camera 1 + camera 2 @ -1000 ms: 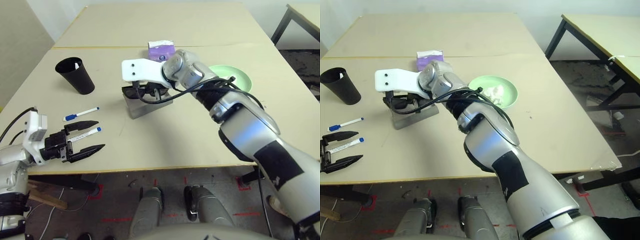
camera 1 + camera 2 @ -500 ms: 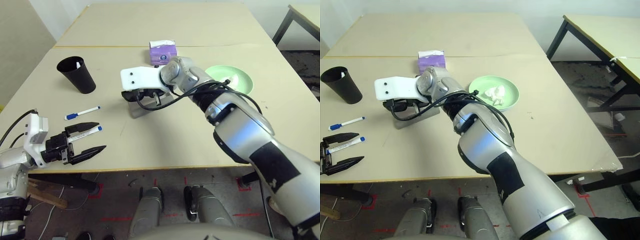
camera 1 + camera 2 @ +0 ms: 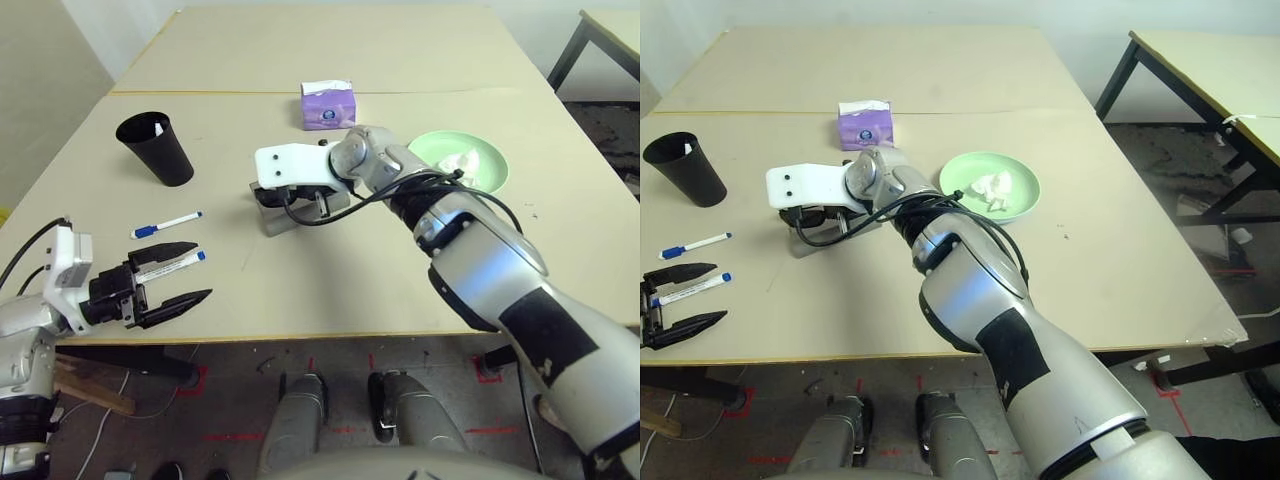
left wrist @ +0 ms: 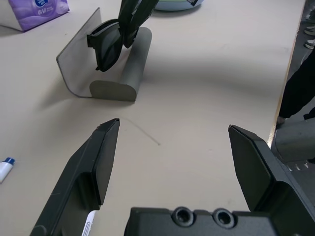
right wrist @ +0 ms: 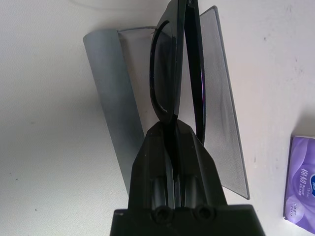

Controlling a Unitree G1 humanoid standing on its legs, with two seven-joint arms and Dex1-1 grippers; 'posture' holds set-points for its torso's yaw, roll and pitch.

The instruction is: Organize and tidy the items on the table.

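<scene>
My right gripper (image 5: 172, 129) is shut on the black sunglasses (image 5: 173, 64), holding them folded just above the open grey glasses case (image 3: 283, 217) at mid-table. The left gripper (image 3: 200, 270) stands open over the table's front left edge, with nothing between its fingers. One blue-capped white marker (image 3: 176, 262) lies beside its far finger, and a second marker (image 3: 165, 225) rests a little farther in. On the right, the green plate (image 3: 492, 172) carries a crumpled white tissue (image 3: 462, 160).
A black cup (image 3: 155, 150) with something white inside stands at the left. The purple tissue box (image 3: 327, 105) sits behind the case. A thin seam crosses the table (image 3: 350, 290) at the back. Another table (image 3: 1200, 60) stands off to the right.
My right gripper has brought the sunglasses lower, closer to the open case. The left arm has stayed put.
</scene>
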